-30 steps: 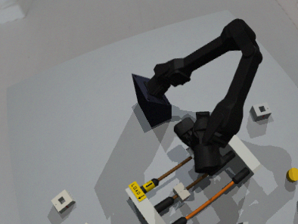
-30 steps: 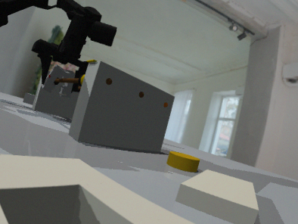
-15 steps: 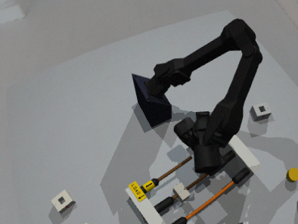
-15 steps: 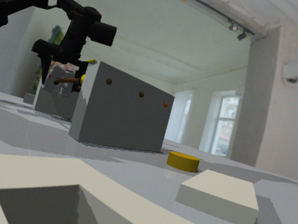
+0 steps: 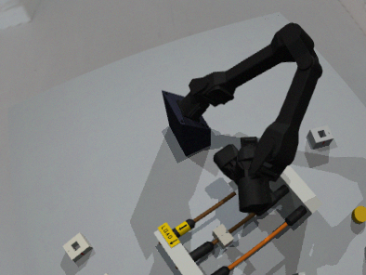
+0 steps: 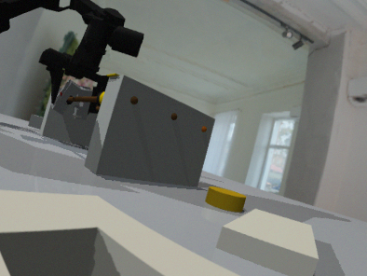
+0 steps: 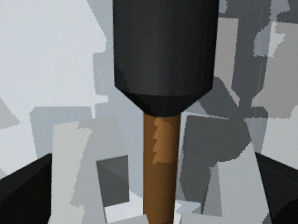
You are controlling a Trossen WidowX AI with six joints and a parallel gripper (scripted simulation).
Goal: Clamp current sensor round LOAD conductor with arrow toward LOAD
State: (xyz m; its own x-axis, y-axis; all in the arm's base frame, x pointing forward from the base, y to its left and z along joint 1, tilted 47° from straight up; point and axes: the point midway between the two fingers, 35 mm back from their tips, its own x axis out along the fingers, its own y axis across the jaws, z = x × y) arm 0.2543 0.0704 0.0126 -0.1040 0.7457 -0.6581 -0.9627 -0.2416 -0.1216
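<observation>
The LOAD marker (image 5: 168,234) is a yellow label on the rack's near end block, beside a yellow arrow tag. The LOAD conductor (image 5: 214,206) (image 7: 161,170) is a copper-brown bar. The split-core sensor (image 7: 67,170) (image 6: 70,90) is pale grey; in the wrist view its two halves stand apart on either side of the conductor. My gripper (image 7: 152,162) (image 6: 76,99) is shut on the sensor, with black fingers at its outer left and right sides. In the top view the arm hides gripper and sensor. The sensor's arrow and latch cannot be made out.
Two more conductors run parallel, one brown with a small pale block (image 5: 223,236) on it, one orange (image 5: 260,246). The rack's end blocks (image 5: 302,188) (image 6: 154,140) rise at both ends. A yellow disc (image 5: 359,214) (image 6: 225,199) and holed white blocks lie around.
</observation>
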